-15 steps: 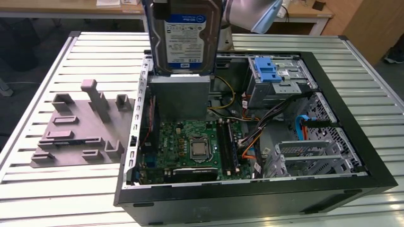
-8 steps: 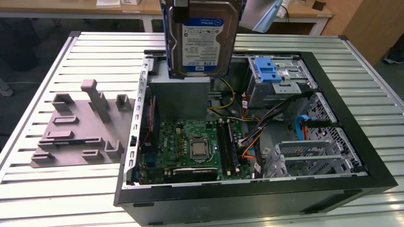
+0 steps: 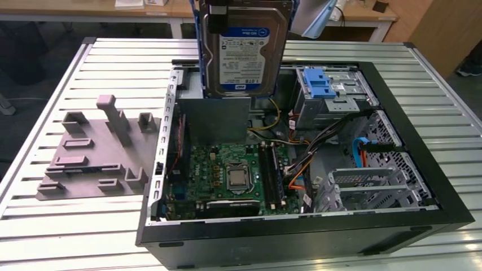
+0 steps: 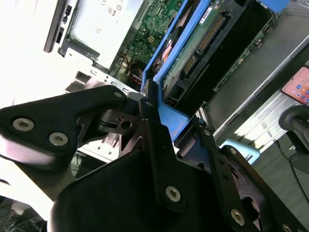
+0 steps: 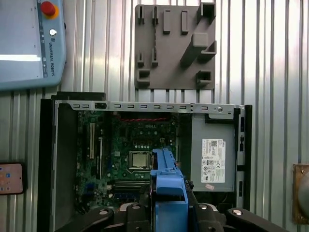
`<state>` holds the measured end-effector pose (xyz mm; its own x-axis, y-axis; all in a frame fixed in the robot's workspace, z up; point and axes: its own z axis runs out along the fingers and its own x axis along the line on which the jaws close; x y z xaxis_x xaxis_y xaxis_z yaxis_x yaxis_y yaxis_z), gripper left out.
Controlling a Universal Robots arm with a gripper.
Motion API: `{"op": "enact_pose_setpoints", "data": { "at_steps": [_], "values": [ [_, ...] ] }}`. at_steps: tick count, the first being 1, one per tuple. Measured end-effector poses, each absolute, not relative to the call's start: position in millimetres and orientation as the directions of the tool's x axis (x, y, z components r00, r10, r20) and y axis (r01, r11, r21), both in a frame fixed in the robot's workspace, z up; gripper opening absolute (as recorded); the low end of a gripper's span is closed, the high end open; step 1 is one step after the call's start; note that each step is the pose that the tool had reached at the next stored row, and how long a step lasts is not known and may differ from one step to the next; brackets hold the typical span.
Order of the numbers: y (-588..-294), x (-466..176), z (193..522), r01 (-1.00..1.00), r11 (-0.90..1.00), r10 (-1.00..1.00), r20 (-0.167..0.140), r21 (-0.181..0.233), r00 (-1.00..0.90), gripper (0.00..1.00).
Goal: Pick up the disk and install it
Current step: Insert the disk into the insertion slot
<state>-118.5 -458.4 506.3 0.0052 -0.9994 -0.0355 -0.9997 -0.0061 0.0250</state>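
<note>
The disk [image 3: 245, 51] hangs upright over the back of the open computer case [image 3: 421, 169], its blue-and-white label facing the exterior view. My gripper [image 3: 218, 20] holds it from above and is shut on the disk's blue bracket. In the second wrist view the black fingers [image 4: 154, 135] clamp the bracket's end, and the disk's green circuit side [image 4: 203, 38] runs away from them. In the first wrist view the bracket [image 5: 166, 176] sticks out from the gripper [image 5: 169, 212] above the motherboard [image 5: 135, 154].
A silver drive cage with a blue latch [image 3: 324, 84] sits in the case at the exterior view's right. A grey box with a white sticker [image 5: 212, 159] lies inside too. A grey fixture plate [image 3: 90, 152] rests on the slatted table beside the case. A pendant [image 5: 29, 43] and a phone [image 5: 9, 178] lie nearby.
</note>
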Motion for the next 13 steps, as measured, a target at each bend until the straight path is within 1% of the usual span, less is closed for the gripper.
{"op": "enact_pose_setpoints", "data": {
  "at_steps": [13],
  "values": [
    [-461.1, -118.6, 506.3, -1.0, -0.006, -0.999, -0.035, 0.023, 0.005, 0.36]
  ]
}}
